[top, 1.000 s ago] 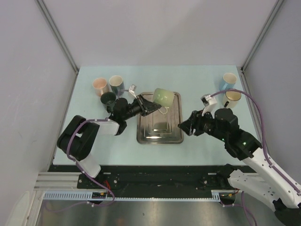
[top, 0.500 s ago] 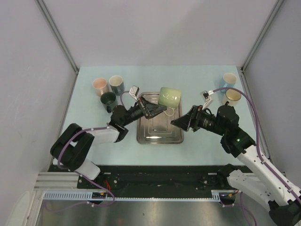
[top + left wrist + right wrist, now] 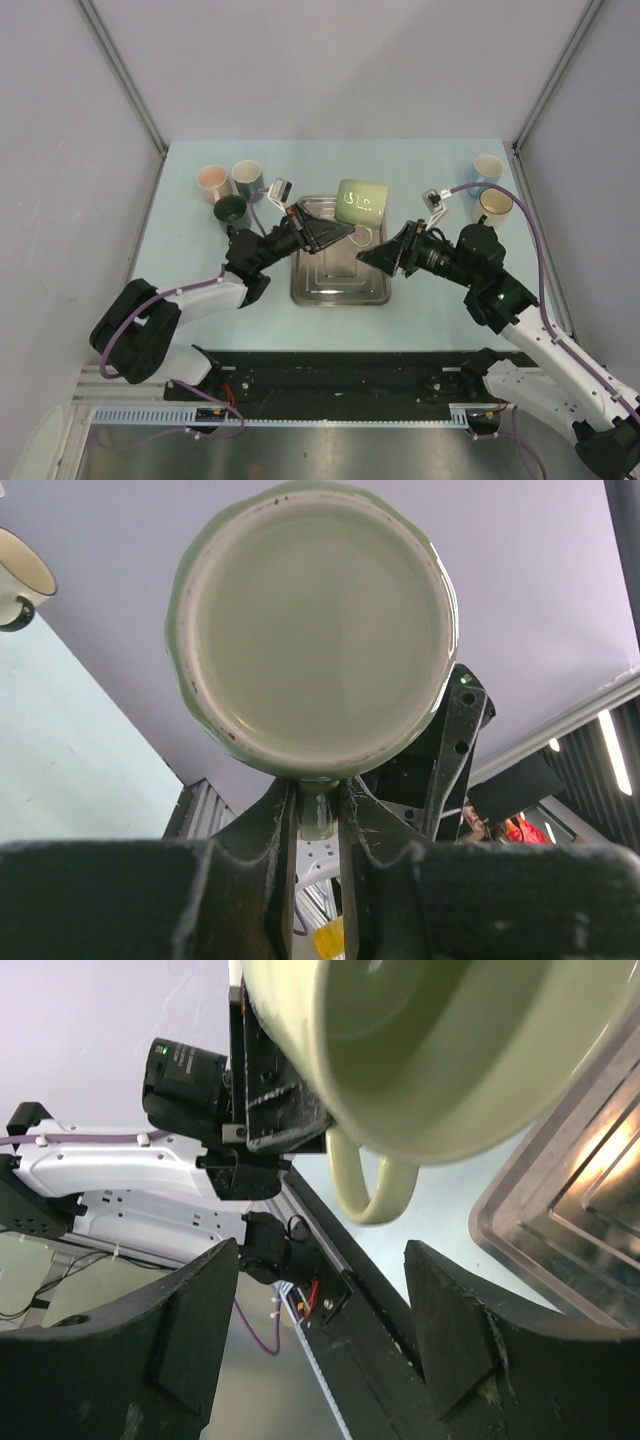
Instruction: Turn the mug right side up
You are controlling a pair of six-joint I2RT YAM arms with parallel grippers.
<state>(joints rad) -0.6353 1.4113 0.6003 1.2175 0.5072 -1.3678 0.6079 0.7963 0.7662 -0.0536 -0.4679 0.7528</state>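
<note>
Firstly, at the far left of the pale blue table stood three upright mugs close together: a peach-pink ceramic mug, a grey-blue ceramic mug and a dark green ceramic mug. The left gripper was clamped tight on the loop handle of the pale green ceramic mug. That mug was held clear of the surface, over the far end of the rectangular stainless steel tray. It was tipped on its side, its base facing the left wrist camera. The right gripper was near the mug on its right, jaws spread wide, gripping nothing and not touching it. At the far right stood a light blue ceramic mug and a cream ceramic mug, both upright.
</note>
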